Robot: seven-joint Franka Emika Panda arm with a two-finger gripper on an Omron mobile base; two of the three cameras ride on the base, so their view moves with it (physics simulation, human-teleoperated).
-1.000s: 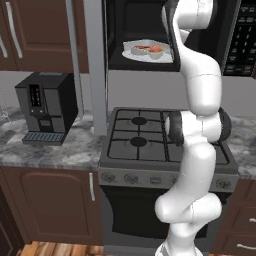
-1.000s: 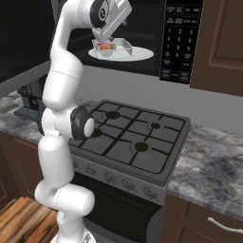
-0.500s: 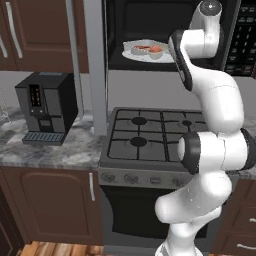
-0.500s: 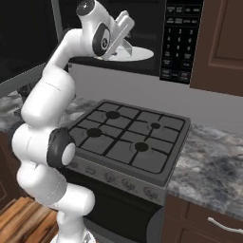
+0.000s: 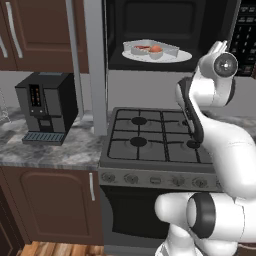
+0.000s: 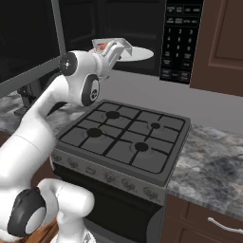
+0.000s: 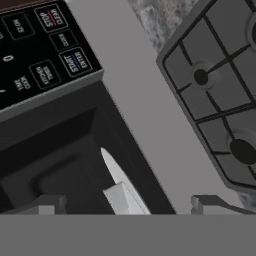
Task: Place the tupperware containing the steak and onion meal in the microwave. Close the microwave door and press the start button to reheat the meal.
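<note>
The pale tupperware (image 5: 151, 50) rests on the white turntable plate (image 5: 175, 58) inside the black microwave (image 5: 150, 20), with the red steak (image 5: 142, 48) and the onion (image 5: 156, 49) in it. The microwave door (image 6: 26, 42) hangs open to the left. My gripper (image 6: 115, 47) is open and empty, just outside the cavity's front at the right of the plate, just left of the keypad (image 6: 179, 40). From the hand I see my gripper (image 7: 131, 204) with its tips spread wide, a corner of the tupperware (image 7: 119, 196), the plate's edge (image 7: 111, 165) and the start button (image 7: 76, 62).
A black gas stove (image 5: 155, 140) lies right under the microwave. A black coffee machine (image 5: 45, 107) stands on the marble counter (image 5: 45, 150) at the left. Brown wooden cabinets (image 5: 35, 30) flank the microwave, and the door's edge (image 5: 95, 75) juts out left of the cavity.
My arm has swung back and down, drawing the open hand out of the cavity to its front right. The tupperware stays on the turntable plate.
</note>
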